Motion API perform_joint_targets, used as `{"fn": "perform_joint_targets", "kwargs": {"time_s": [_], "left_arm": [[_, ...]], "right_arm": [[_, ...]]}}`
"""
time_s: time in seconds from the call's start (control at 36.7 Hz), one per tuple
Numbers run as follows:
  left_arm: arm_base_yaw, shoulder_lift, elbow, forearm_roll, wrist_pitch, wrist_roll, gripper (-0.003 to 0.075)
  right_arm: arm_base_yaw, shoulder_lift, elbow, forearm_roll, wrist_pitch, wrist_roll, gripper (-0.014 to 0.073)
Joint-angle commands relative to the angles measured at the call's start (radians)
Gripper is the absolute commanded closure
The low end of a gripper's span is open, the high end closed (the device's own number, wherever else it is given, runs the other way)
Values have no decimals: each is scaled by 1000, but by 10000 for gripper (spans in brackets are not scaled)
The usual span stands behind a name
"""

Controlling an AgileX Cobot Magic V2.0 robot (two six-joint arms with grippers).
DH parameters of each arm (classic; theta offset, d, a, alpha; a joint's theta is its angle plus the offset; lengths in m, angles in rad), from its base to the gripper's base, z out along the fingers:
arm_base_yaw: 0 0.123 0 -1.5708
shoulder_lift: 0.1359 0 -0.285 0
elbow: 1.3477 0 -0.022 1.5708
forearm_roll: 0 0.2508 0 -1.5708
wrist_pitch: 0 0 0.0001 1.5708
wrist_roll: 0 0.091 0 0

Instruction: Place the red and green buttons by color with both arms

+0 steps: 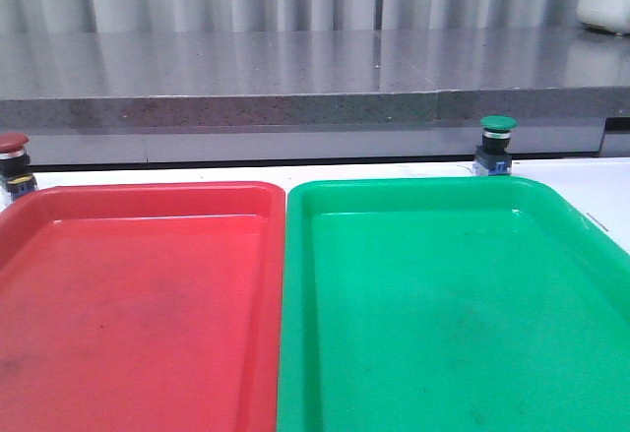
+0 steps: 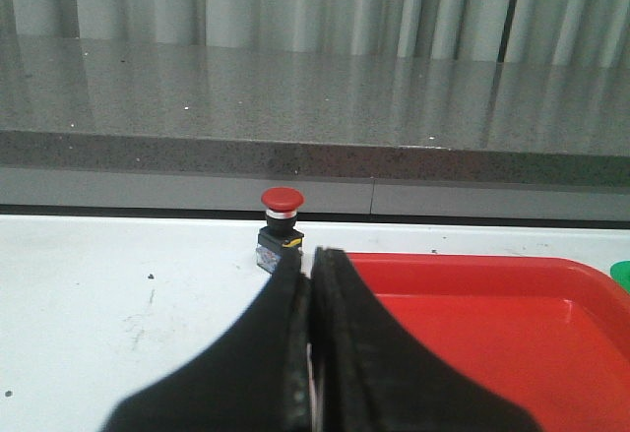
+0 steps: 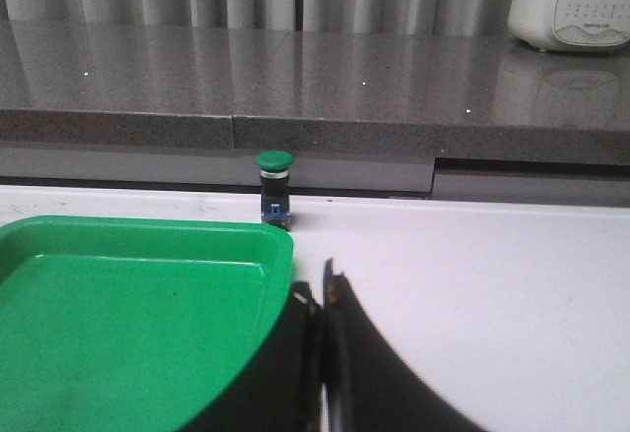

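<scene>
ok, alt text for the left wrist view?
The shut left gripper points at a red button standing upright on the white table, just outside the far corner of the red tray. A grey ledge and curtain lie behind.

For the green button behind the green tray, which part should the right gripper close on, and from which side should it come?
Probably the black body under the cap of the green button. It stands upright on the white table beyond the far rim of the green tray, so the wide cap overhangs a narrower stem. The right gripper, fingers together, should open and come in level from the robot's side, just right of the tray corner.
</scene>
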State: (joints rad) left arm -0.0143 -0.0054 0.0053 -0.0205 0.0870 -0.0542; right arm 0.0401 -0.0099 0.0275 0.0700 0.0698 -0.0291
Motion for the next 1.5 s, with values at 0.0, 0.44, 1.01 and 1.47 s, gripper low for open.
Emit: {"fn": "perform_joint_targets", "kwargs": {"time_s": [0.0, 0.44, 1.01, 1.47], "left_arm": [[2, -16, 24, -1, -87, -4, 740], [2, -16, 24, -1, -87, -4, 740], [2, -16, -14, -24, -194, -8, 740], [2, 113, -565, -14, 166, -5, 740]], "right_arm": [[-4, -17, -6, -2, -77, 1, 701], [-4, -17, -6, -2, -77, 1, 701], [-4, -17, -43, -2, -123, 0, 701], [-4, 233, -550, -7, 253, -64, 701]]}}
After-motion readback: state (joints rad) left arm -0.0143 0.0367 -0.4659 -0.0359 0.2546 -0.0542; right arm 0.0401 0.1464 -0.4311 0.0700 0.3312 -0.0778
